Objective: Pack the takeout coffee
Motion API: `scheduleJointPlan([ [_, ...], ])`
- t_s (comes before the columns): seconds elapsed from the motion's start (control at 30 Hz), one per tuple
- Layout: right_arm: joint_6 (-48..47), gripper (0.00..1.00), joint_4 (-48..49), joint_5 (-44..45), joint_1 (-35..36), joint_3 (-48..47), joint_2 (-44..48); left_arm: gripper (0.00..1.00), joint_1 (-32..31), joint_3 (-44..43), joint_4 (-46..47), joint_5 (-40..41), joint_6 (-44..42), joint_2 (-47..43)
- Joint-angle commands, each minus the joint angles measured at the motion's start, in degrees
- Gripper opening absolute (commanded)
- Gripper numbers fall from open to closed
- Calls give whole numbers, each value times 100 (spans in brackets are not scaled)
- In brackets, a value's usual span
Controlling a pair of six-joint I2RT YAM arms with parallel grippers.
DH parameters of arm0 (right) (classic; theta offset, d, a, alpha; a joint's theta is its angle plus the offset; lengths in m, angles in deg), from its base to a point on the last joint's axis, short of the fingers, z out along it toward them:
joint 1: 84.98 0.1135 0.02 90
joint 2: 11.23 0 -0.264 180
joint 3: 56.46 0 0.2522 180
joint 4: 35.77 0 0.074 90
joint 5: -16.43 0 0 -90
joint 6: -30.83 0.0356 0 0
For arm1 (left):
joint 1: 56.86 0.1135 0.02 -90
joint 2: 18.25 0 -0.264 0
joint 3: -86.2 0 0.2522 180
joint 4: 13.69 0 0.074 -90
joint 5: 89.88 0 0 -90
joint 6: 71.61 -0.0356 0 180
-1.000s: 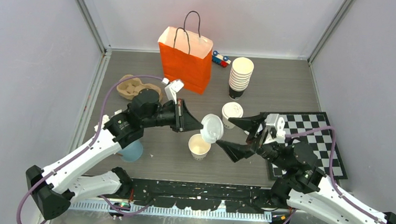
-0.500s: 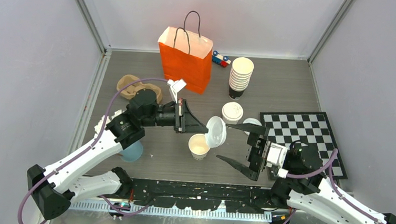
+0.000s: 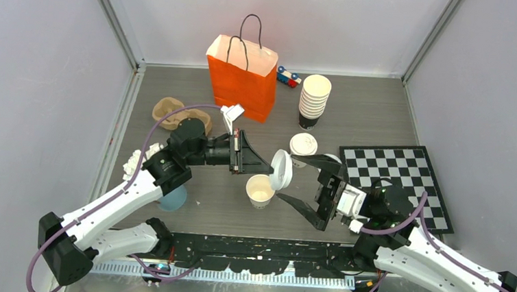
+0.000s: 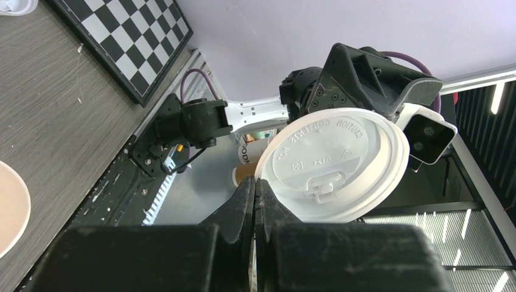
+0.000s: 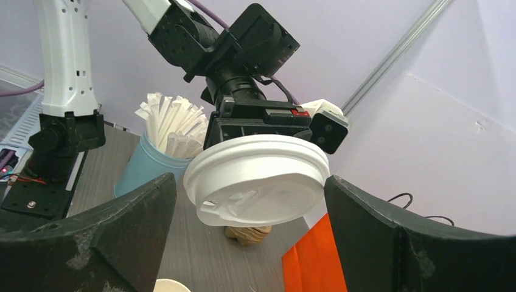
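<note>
The lid bears raised lettering around its top: "CONTENTS" and "CAUTION". A smaller raised line beneath them is too faint to read. Behind the lid, a half-hidden label shows the letters "OOD".

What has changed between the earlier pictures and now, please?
The right arm drew back toward the near edge and turned; the open jaws of the right gripper now flank the lid. The left gripper, shut on the lid's edge, tipped it more upright. The open cup, lidded cup and orange bag stayed put.
</note>
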Motion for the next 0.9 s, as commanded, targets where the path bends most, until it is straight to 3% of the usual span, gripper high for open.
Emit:
scheduleJointPlan([
  [0.0,-144,95,270,161,29,-151,-138,0,25,28,538,-203,132,-41],
  [0.37,-276,92,246,258,28,-86,-166,0,22,95,565,-213,150,-62],
  [0.87,-695,93,-781,12,29,-324,59,0,25,-1,496,-282,306,-50],
])
